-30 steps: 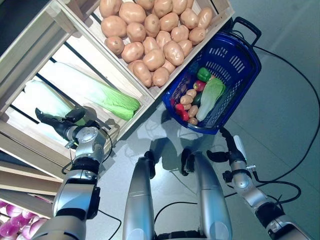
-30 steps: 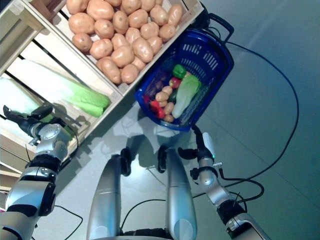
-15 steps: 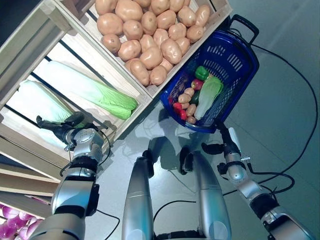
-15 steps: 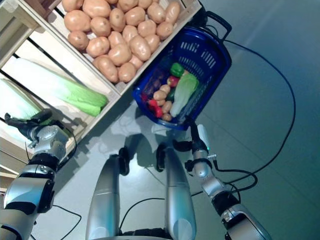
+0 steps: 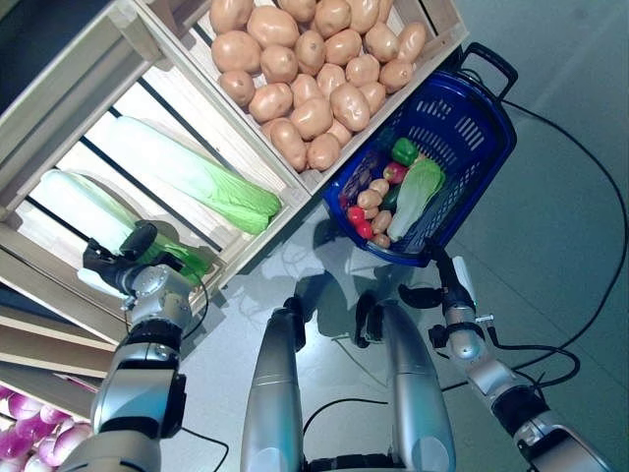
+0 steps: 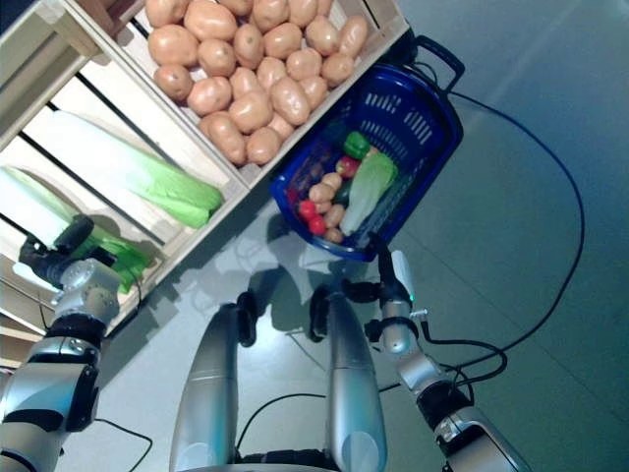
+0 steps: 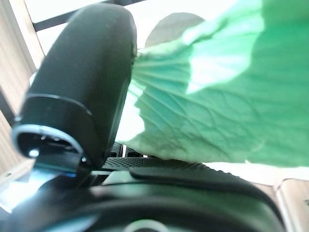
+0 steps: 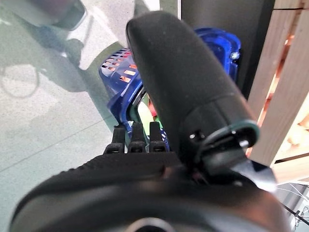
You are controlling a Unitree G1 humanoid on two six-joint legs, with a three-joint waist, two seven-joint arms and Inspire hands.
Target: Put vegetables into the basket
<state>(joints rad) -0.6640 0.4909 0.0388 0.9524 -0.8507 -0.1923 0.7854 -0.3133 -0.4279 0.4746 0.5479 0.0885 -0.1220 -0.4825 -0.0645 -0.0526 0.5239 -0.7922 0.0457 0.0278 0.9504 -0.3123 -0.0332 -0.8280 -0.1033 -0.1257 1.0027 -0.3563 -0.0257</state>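
The blue basket stands on the floor beside the wooden stand. In it lie a napa cabbage, a green pepper, small potatoes and red vegetables. My left hand is in the stand's lower crate, at the leafy end of a napa cabbage. In the left wrist view its thumb presses against the green leaf, which lies over the palm. My right hand is open, just below the basket's near rim; the basket also shows in the right wrist view.
The wooden stand fills the upper left, with a crate of potatoes right beside the basket. Grey floor lies open to the right, crossed by a thin black cable.
The camera has shifted a little. My left hand has moved onto the leafy end of the cabbage in the lower crate and closed on it. My right hand stays by the basket's rim.
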